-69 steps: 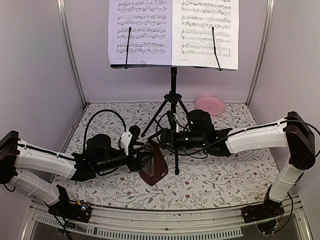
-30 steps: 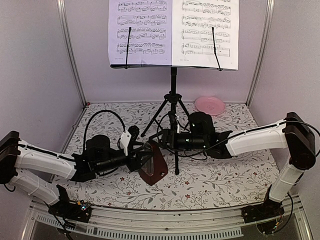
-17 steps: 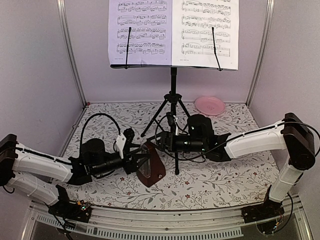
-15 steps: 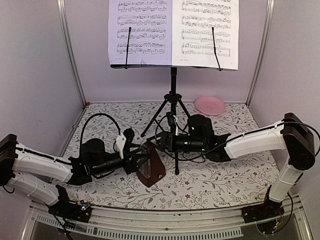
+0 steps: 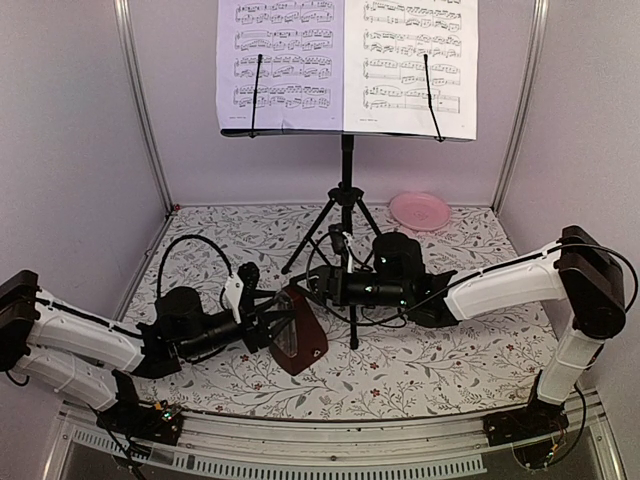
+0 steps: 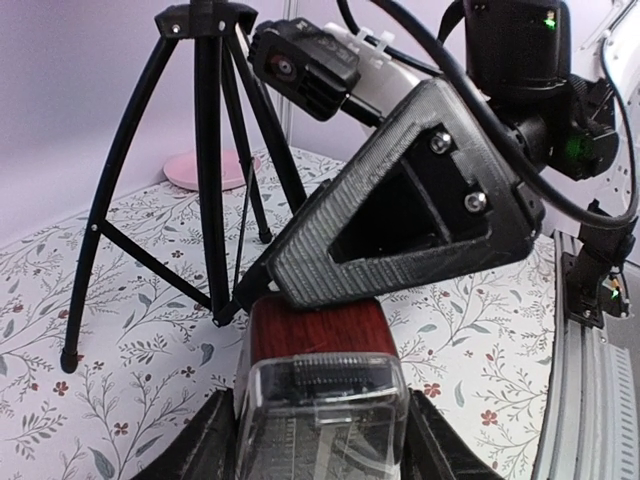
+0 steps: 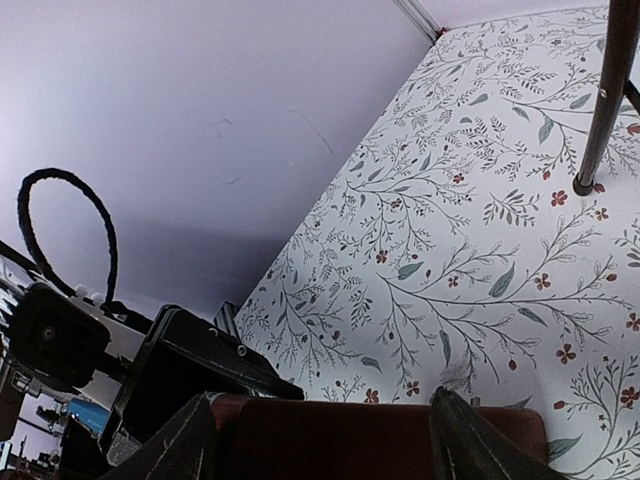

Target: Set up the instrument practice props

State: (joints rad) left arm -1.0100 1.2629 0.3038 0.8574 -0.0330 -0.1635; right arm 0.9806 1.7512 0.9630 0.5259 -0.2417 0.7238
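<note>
The dark red-brown metronome (image 5: 300, 340) with a clear front cover stands tilted on the floral mat, just left of the tripod (image 5: 347, 215). My left gripper (image 5: 272, 325) is shut on its clear front cover from the left; in the left wrist view its fingers (image 6: 215, 445) flank the metronome (image 6: 320, 390). My right gripper (image 5: 305, 287) is shut on the metronome's top from the right; the metronome fills the gap between its fingers in the right wrist view (image 7: 380, 440). The black stand desk (image 5: 345, 133) holds two white sheet-music pages (image 5: 280, 65) (image 5: 410, 65).
A pink round plate (image 5: 420, 210) lies at the back right, also in the left wrist view (image 6: 200, 170). Tripod legs (image 6: 210, 150) spread just behind the metronome, and one leg (image 7: 605, 90) shows in the right wrist view. Frame posts (image 5: 140, 100) and walls close in the sides.
The metronome has shifted a little left and toward the front. My left arm has drawn back left with it, and my right gripper has followed it left.
</note>
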